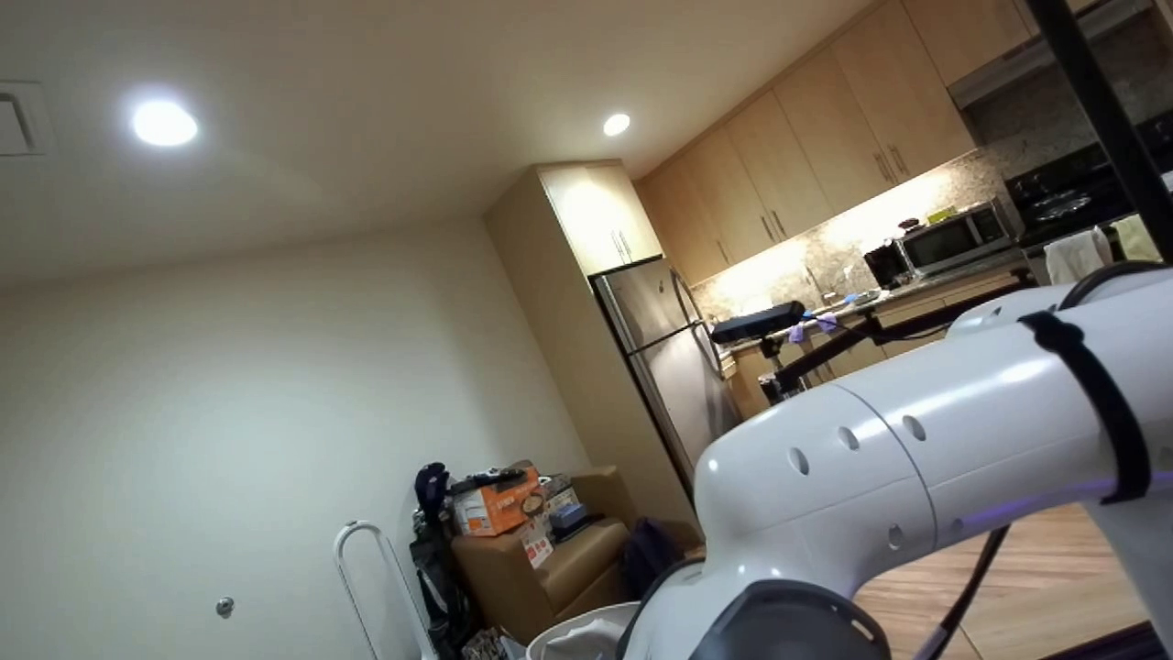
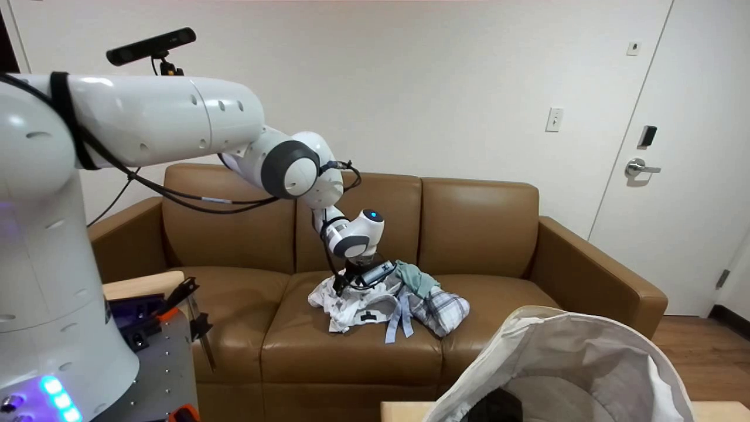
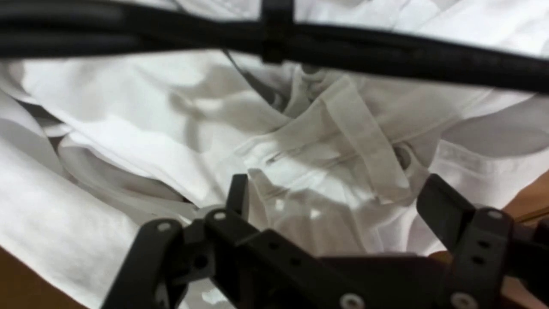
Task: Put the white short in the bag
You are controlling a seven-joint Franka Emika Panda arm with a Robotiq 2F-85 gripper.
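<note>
1. Not bagged: white garment (image 2: 351, 310) lies crumpled on the couch (image 2: 351, 360). Shirt or shorts, can't tell from where I stand; might be more than one white piece.
2. Gripper (image 3: 339, 201) is down at the white garment, fingers (image 3: 446, 210) well apart, fabric showing between them. No pinch that I can see.
3. Bag (image 2: 586, 346) stands out in front of the couch, well apart from the white garment, mouth upward. Dark item (image 2: 498, 406) low inside, unclear what.
4. Done, my read: the reach only. Early stage.
5. Left: pinch, lift, carry across, lower into the bag, release.
6. Watch: teal cloth (image 2: 417, 280) and checked garment (image 2: 445, 310) are bunched up right beside it; either could get dragged along.
</note>
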